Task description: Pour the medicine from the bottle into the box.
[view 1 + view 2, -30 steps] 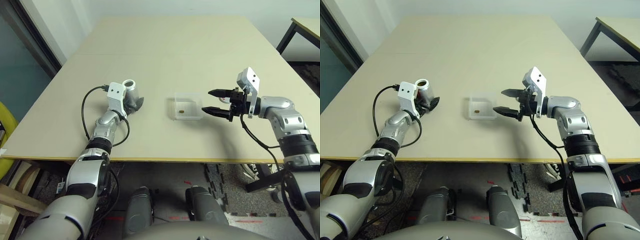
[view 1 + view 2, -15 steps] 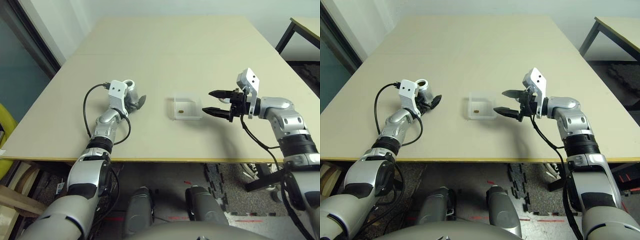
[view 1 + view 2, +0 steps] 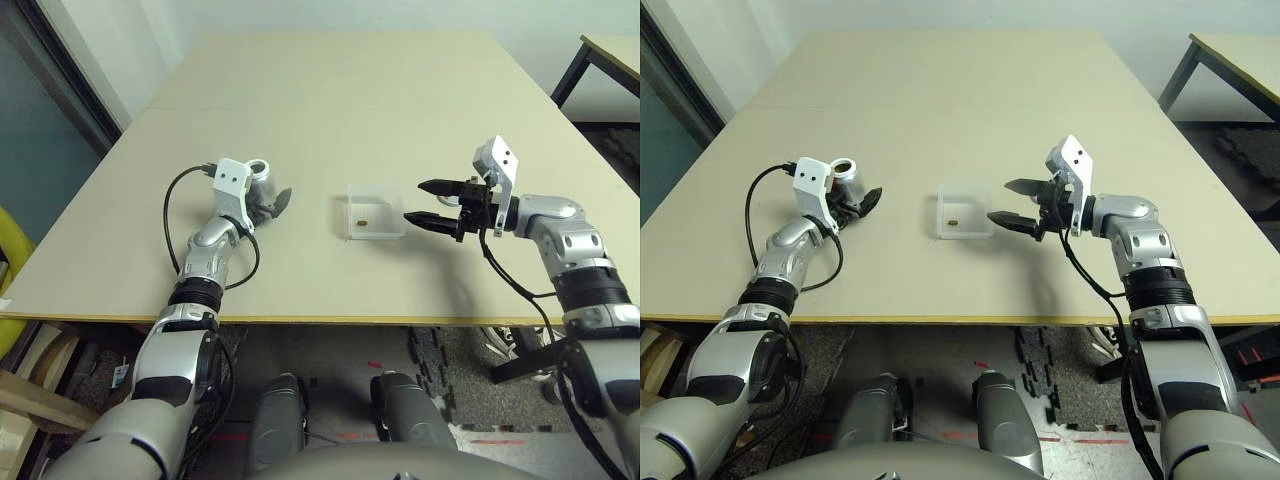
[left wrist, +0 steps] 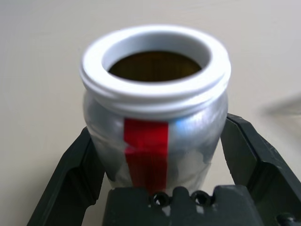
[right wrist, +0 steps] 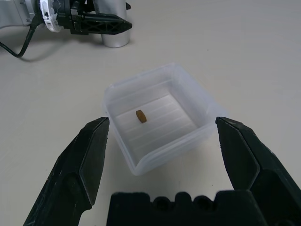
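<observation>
Beige tabletop [image 3: 330, 100] under everything; the left gripper [image 4: 157, 155] stands spread around the upright open bottle [image 4: 150, 141], the pill [image 5: 141, 116] lies in the clear box [image 5: 155, 160] beyond, near the right gripper [image 5: 162, 122], fingers apart and empty; pouring looks done, next likely backing away

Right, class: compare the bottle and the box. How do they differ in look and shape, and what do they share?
The bottle is silvery with a red stripe; the box is clear, unmarked plastic.
The bottle is an upright cylinder with a round mouth, while the box is shallow and squarish.
The box shows a small brown pill inside; the bottle's contents can't be made out.
Both stand uncovered on the table.
</observation>
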You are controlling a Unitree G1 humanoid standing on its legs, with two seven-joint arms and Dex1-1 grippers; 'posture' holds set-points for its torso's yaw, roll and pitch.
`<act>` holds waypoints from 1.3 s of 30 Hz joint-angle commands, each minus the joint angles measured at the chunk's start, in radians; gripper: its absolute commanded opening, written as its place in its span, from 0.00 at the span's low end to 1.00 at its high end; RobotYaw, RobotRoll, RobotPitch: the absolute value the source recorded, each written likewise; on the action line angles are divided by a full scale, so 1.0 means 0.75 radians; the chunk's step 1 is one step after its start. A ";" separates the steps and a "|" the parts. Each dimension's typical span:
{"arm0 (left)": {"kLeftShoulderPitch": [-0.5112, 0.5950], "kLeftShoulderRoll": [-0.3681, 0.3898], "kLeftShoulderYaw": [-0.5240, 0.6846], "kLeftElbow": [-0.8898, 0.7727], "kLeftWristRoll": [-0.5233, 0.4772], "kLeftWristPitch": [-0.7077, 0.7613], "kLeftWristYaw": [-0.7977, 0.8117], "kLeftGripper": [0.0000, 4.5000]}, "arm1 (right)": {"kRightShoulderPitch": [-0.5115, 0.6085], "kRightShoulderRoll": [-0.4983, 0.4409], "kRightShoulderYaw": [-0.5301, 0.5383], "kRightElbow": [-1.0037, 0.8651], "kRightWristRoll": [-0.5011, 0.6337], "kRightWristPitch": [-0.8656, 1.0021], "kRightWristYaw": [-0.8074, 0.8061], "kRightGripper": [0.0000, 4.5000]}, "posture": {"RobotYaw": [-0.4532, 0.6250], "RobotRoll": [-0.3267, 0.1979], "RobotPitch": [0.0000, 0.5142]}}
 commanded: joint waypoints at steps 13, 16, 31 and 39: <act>0.076 0.023 -0.011 -0.462 -0.085 0.248 0.009 0.99 | -0.039 0.004 -0.018 0.073 -0.001 -0.041 0.003 1.00 | 0.26 0.62 0.13; 0.073 0.028 -0.007 -0.548 -0.101 0.300 0.026 0.99 | -0.044 0.009 -0.020 0.084 0.001 -0.046 0.001 1.00 | 0.26 0.62 0.13; 0.075 0.276 0.113 -0.925 -0.274 0.706 0.006 0.99 | -0.073 0.030 -0.199 0.178 0.073 -0.028 -0.189 1.00 | 0.29 0.62 0.18; 0.105 0.407 0.212 -0.777 -0.270 0.644 -0.002 0.99 | -0.063 0.017 -0.324 0.294 0.052 -0.153 -0.472 1.00 | 0.30 0.62 0.18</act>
